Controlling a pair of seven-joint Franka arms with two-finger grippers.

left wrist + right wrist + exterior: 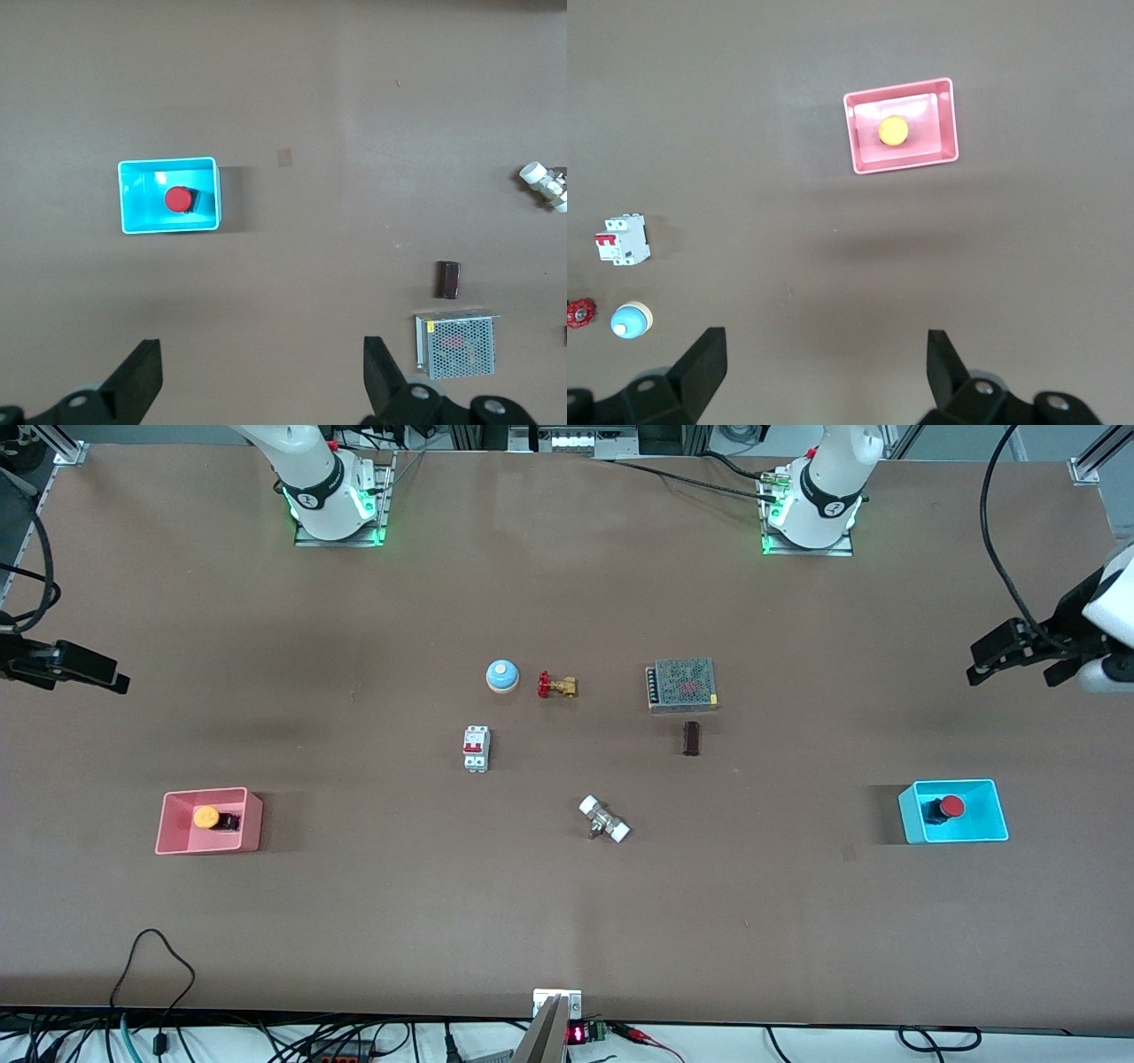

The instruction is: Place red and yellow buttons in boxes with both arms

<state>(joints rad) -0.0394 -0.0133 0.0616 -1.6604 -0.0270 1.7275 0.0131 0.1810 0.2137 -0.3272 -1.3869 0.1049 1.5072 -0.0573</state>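
Note:
The yellow button (206, 817) lies in the pink box (168, 824) toward the right arm's end of the table. The red button (951, 806) lies in the cyan box (955, 783) toward the left arm's end. My left gripper (1014, 671) hangs open and empty in the air over the table edge near the cyan box. In the left wrist view (261, 354) the cyan box (168, 162) and red button (178, 199) show below it. My right gripper (106, 677) is open and empty, up over the table by the pink box; its wrist view (824, 347) shows the pink box (899, 88) and yellow button (893, 131).
In the table's middle lie a blue dome bell (502, 676), a brass valve with a red handle (557, 686), a white circuit breaker (477, 748), a grey mesh-topped unit (682, 685), a small dark block (691, 738) and a white-ended fitting (604, 820).

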